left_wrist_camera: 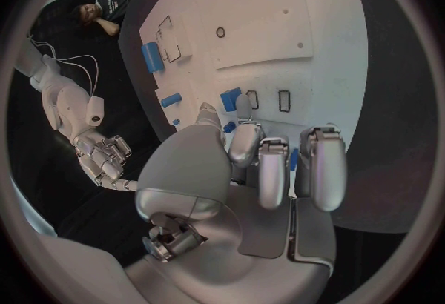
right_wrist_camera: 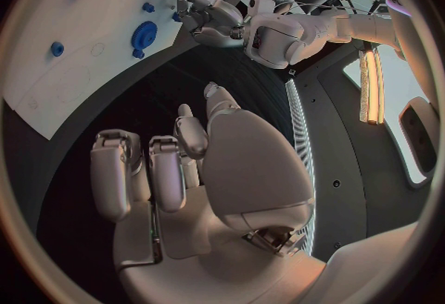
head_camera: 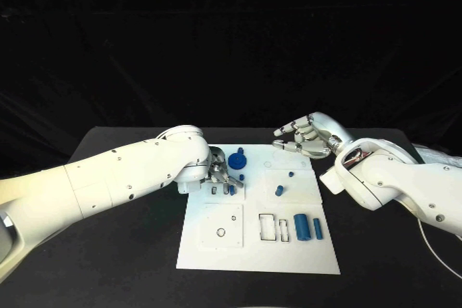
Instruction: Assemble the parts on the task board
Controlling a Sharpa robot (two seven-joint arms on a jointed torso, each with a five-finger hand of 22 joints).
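The white task board (head_camera: 252, 244) lies in the middle of the table. My left hand (head_camera: 219, 177) reaches down onto its left far part. In the left wrist view the thumb and a finger (left_wrist_camera: 243, 120) reach around a small blue part (left_wrist_camera: 230, 99) beside two narrow slots (left_wrist_camera: 284, 100). My right hand (head_camera: 300, 138) hovers above the board's far edge with its fingers loosely bent and nothing in them. A blue round part (head_camera: 238, 162) and small blue pegs (head_camera: 279, 190) stand in the far half. A blue cylinder (head_camera: 302, 226) and a thin blue bar (head_camera: 318, 229) lie at the near right.
The black table (head_camera: 125, 254) surrounds the board on all sides. My right forearm (head_camera: 385, 181) hangs over the table right of the board. Empty outlined recesses (head_camera: 267, 227) sit beside the cylinder.
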